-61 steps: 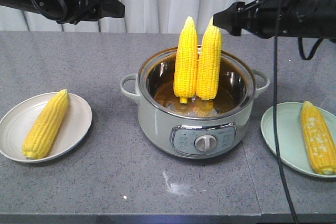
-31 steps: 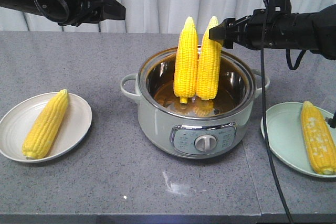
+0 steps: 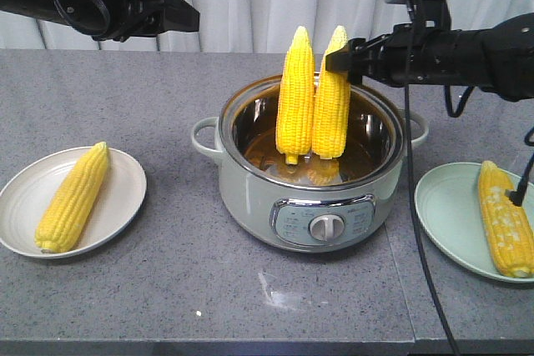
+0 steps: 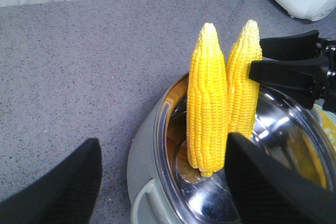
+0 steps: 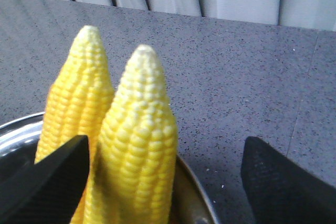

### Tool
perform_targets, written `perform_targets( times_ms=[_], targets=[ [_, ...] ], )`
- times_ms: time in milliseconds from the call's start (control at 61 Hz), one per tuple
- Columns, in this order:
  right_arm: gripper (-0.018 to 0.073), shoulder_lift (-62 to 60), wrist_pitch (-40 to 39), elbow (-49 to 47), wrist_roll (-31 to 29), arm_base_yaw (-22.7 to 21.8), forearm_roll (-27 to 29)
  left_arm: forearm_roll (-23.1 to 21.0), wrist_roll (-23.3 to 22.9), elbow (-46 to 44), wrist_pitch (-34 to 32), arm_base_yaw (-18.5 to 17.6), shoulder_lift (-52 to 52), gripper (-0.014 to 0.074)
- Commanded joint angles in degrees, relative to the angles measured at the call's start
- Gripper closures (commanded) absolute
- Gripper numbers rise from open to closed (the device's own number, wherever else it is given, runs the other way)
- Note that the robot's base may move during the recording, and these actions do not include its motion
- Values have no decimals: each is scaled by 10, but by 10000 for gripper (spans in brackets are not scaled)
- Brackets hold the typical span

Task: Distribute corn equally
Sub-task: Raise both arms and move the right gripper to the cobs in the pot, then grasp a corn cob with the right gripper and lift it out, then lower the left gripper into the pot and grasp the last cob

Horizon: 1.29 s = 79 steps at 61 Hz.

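Corn status: four cobs. Left cob (image 3: 295, 97) and right cob (image 3: 332, 102) stand upright in the pot (image 3: 250, 181), side by side and touching, points up, butts on the pot floor. Third cob (image 3: 73, 198) lies on the white plate (image 3: 125, 198), fourth cob (image 3: 505, 218) on the green plate (image 3: 442, 206). So one each is plated and two are left to split.

My right gripper (image 3: 342, 57) is spread wide at the upper part of the right cob. The wrist view has that cob sitting between the fingers. Can't confirm pad contact from any view, probably none yet. My left gripper (image 3: 190, 14) is also wide, holding nothing, parked high and well left of the pot.

Handling call: cobs are stiff with some weight and won't crush under a firm pinch. The kernel rows are rounded and likely slick from the pot, and the taper will squeeze the cob out downward. Grip below the taper on the full-width section, jaws across the cob, then lift straight up so the neighbour doesn't tip
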Motion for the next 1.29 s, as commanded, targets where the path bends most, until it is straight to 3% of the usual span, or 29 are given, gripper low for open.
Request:
perform_targets(
  times_ms=[0,148,426,623,951,1164,1278],
  targets=[
    [-1,-27,-26,-18,-13,14,18,-19,1,-17,-30,-1,-25,115],
    [99,-27,-37,-18,2,12,20,-19,1,-17,-25,-1,-25,115],
    [578,-27,-35,-18,-15,12,20,-19,1,-17,-22,-1,-25,115],
    [568,-75,-28,-18,-17,12,20,-19,1,-17,-20,-1,-25,115],
    [568,-279,-93,-18,-22,12,-5,-31,6,-17,-39,-3,-11,115],
    [568,-348,-104,-18,-21,12,-41,-37,16,-21,-118,-61,33,115],
    [568,-354,-104,-18,0,12,-84,-23,21,-81,-123,-99,69,115]
  ],
)
